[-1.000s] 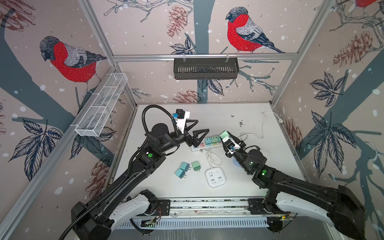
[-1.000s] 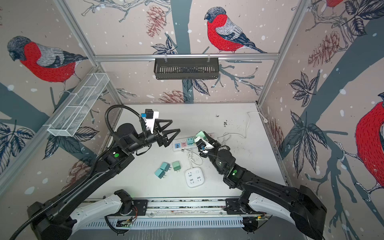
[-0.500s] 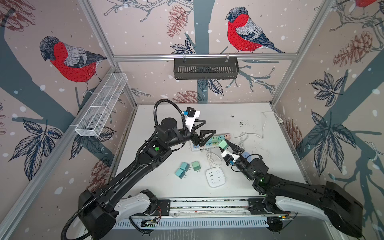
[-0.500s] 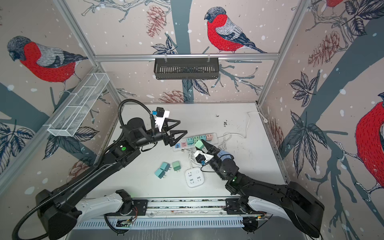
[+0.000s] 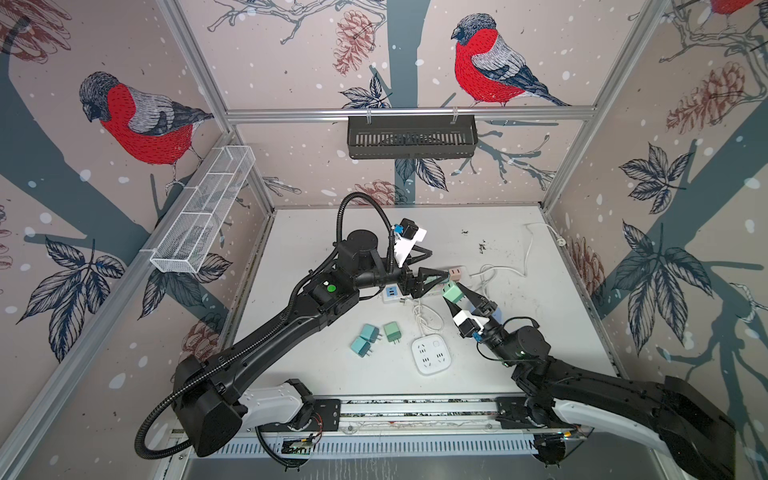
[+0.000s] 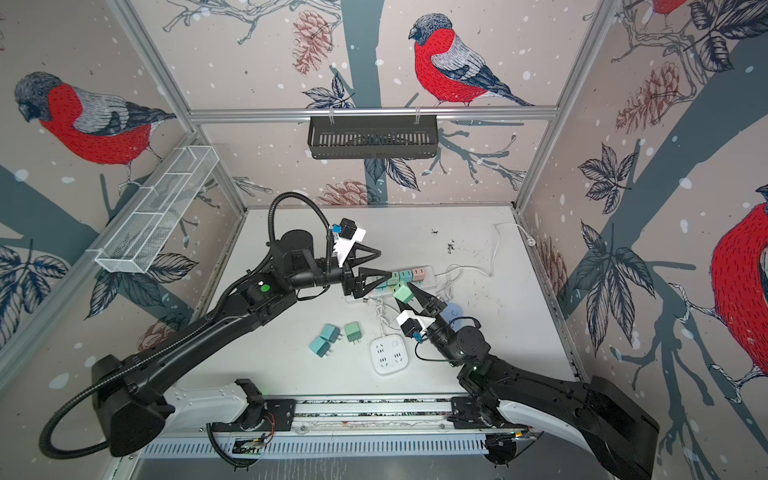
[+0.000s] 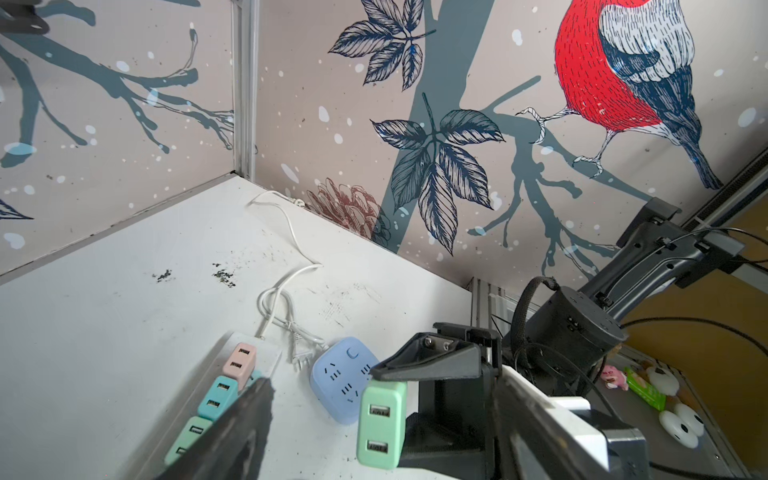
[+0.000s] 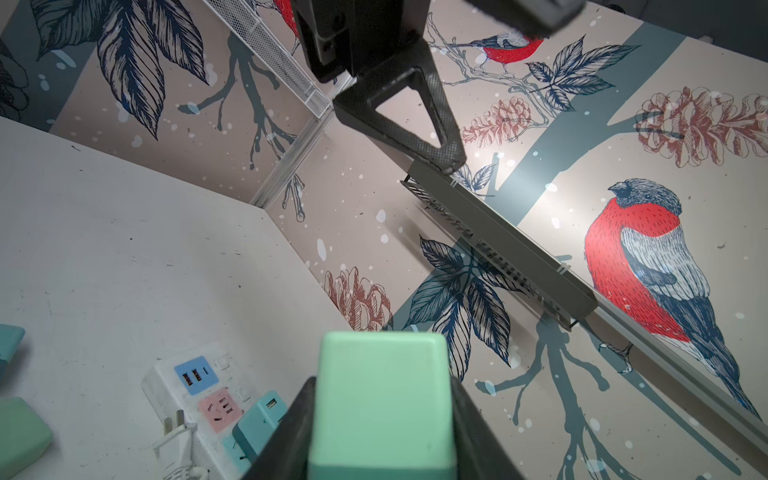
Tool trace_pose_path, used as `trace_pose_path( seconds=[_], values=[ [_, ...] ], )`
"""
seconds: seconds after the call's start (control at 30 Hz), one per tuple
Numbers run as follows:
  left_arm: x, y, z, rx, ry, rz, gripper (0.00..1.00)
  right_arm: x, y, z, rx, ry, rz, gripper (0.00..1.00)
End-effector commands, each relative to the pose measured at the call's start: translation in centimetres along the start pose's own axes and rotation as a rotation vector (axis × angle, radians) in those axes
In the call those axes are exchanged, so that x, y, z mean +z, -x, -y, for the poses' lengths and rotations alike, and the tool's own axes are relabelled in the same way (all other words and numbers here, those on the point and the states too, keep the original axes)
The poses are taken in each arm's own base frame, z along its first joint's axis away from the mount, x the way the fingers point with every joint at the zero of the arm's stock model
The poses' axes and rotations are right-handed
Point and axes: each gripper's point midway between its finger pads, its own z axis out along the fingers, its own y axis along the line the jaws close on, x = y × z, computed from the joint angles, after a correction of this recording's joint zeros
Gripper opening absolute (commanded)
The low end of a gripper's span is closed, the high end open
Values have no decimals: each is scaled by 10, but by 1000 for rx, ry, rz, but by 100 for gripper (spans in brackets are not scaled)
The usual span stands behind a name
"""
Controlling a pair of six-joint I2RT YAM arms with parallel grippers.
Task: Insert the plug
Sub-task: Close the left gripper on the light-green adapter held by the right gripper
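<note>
On the white table (image 5: 498, 353) lies the strip (image 6: 428, 274). Our right fingers (image 8: 473, 440) grip the plug (image 5: 453, 292) in the air near it. Our left fingers (image 7: 237, 436) are open. We should hold the strip still and push straight.

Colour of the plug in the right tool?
Mint green. The plug shows best in the right wrist view.
</note>
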Motion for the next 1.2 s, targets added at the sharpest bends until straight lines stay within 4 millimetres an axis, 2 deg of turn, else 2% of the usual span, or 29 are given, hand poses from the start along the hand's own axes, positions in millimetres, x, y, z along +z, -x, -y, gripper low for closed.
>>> trace_pose_path(
  seconds=[0.0,0.13,0.33,0.47,0.67,0.87,1.0,1.17],
  values=[
    [10,-3,9,31,-24,-36,83,-3,20,11,14,-35,84,0],
    [34,-18,15,63,-8,-128,79,-9,21,24,36,-94,84,0],
    [59,-33,4,42,46,-222,67,-19,30,34,51,-134,132,0],
    [62,-36,4,48,53,-236,67,-20,28,37,60,-149,123,0],
    [62,-37,23,63,-17,-234,68,-21,24,45,69,-186,96,0],
    [55,-31,31,77,-41,-194,70,-19,21,47,74,-192,80,0],
    [56,-35,32,82,-49,-209,70,-20,24,42,67,-169,102,0],
    [65,-42,30,90,-37,-254,66,-21,26,44,68,-172,111,0]
  ],
)
